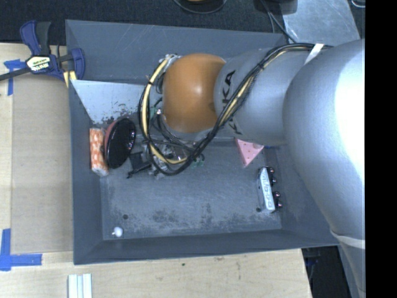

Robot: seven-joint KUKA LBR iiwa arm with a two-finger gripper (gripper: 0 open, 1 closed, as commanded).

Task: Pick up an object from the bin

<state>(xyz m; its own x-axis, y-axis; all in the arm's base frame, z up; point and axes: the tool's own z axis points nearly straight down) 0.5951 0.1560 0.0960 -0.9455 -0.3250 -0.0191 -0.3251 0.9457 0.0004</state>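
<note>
My gripper is low over the left part of the bin floor, mostly covered by the arm's wrist. Right beside it on the left, touching or nearly touching, lies a glossy black oval thing. Against that thing's left side, by the bin's left wall, lies a narrow orange-and-white patterned packet. I see nothing held in the gripper.
A pink triangular piece pokes out from under the arm at centre right. A slim silver and white bar with black studs lies at the right. A tiny white ball sits in the front left corner. The arm covers the bin's back right.
</note>
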